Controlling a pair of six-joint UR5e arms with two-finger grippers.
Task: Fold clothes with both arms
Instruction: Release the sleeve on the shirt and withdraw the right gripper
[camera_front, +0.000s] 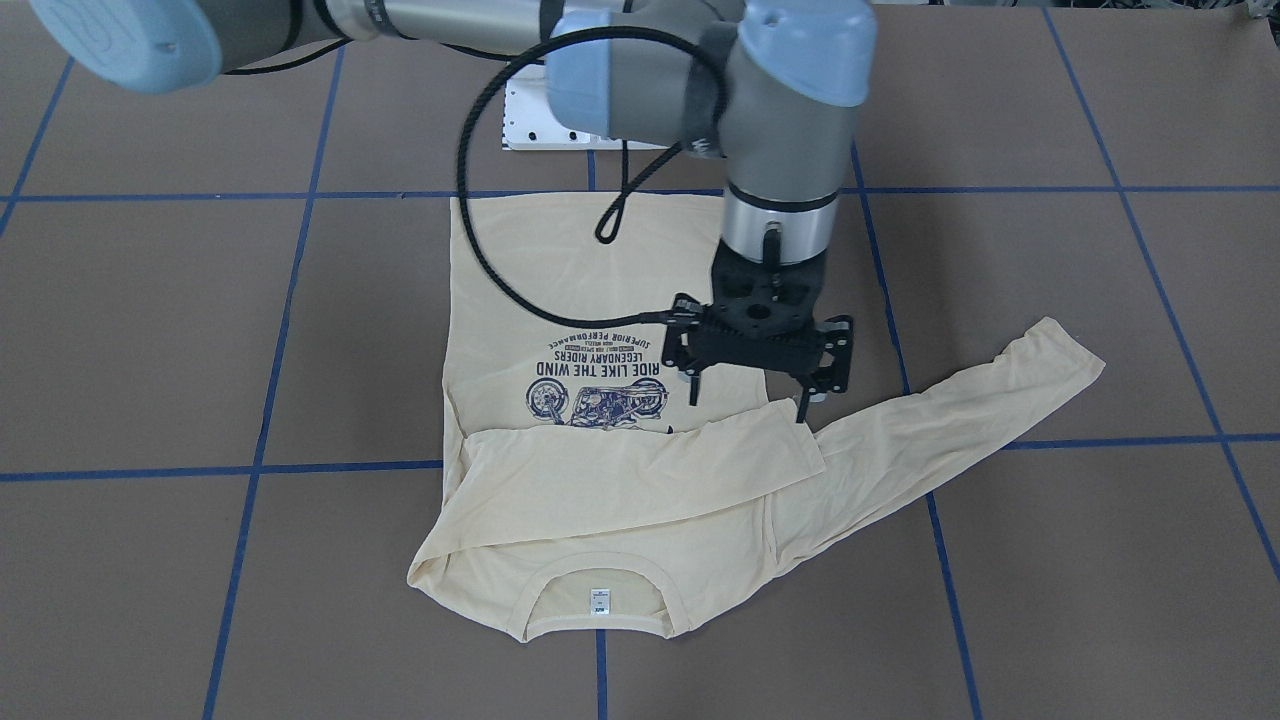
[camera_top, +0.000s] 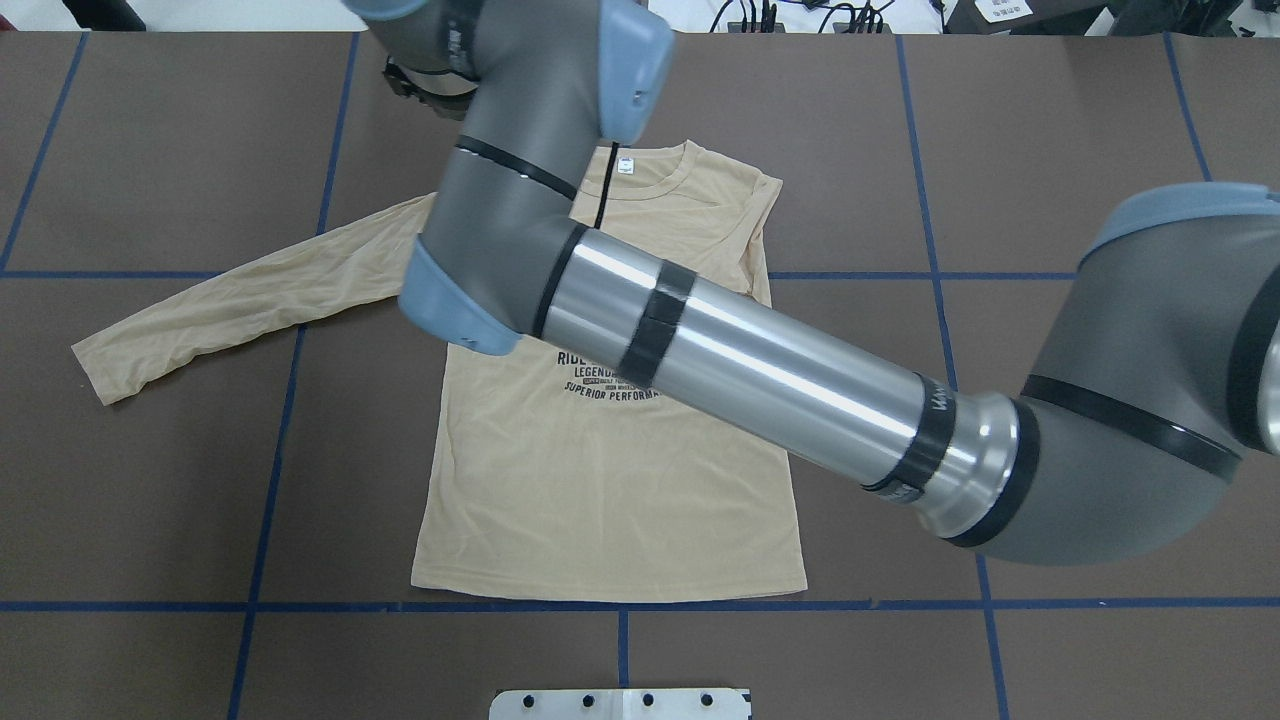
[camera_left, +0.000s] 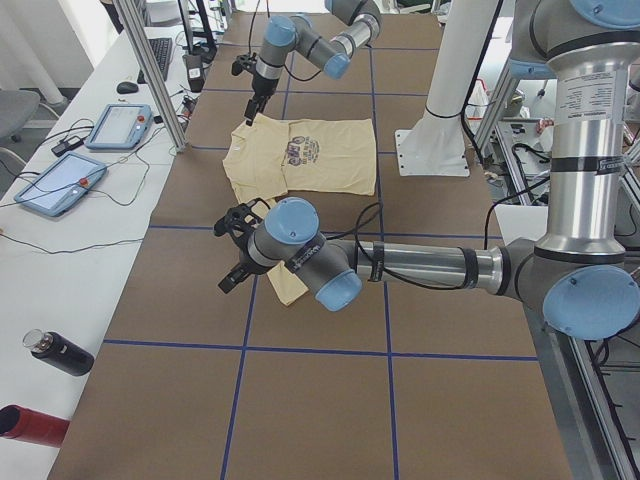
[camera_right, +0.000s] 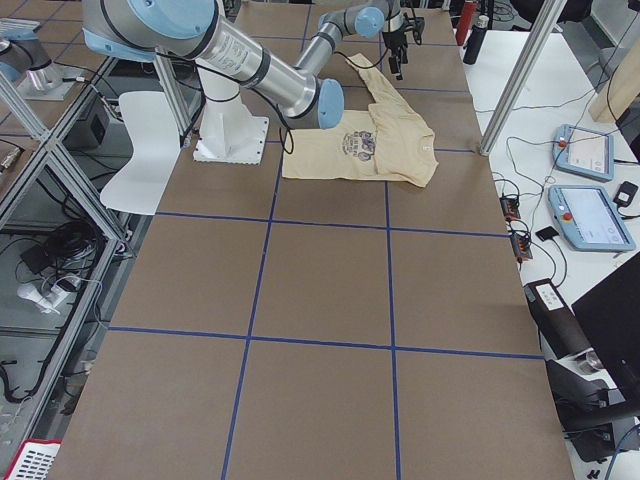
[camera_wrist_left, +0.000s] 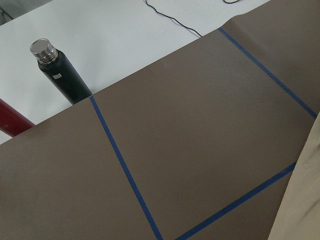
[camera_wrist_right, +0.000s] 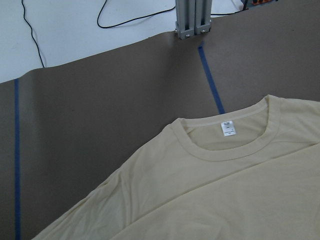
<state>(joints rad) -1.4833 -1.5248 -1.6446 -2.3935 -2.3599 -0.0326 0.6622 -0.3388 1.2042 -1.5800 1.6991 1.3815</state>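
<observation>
The cream-yellow T-shirt (camera_front: 560, 270) lies flat, print side up, in the middle of the brown worktop (camera_front: 150, 330). In the front-facing view its hem points to 12 o'clock, towards the white base plate (camera_front: 550, 120), and its collar with the small neck label (camera_front: 600, 600) points to 6 o'clock. One sleeve (camera_front: 640, 460) is folded across the chest, just under the navy print (camera_front: 600, 385). Its cuff ends at the 3 o'clock side of the body. The other sleeve (camera_front: 960, 420) stretches out over the worktop towards 2 o'clock, crossing a blue tape line (camera_front: 1100, 440).

The right arm (camera_top: 760, 370) reaches across the shirt from the 3 o'clock side of the overhead view. The right gripper (camera_front: 748, 400) points down over the cuff of the folded sleeve, with its fingers (camera_front: 800, 410) spread apart and nothing between them. The tips do not touch the cloth.

The left arm (camera_left: 420, 265) stretches high above the worktop. The left gripper (camera_left: 230, 255) sits near the end of the outstretched sleeve, and its fingers are apart. Its wrist camera sees only an edge of the cloth at 4 o'clock. At 10 o'clock a dark bottle (camera_wrist_left: 60, 70) and a red one (camera_wrist_left: 10, 120) stand on the white surface beside the worktop.
</observation>
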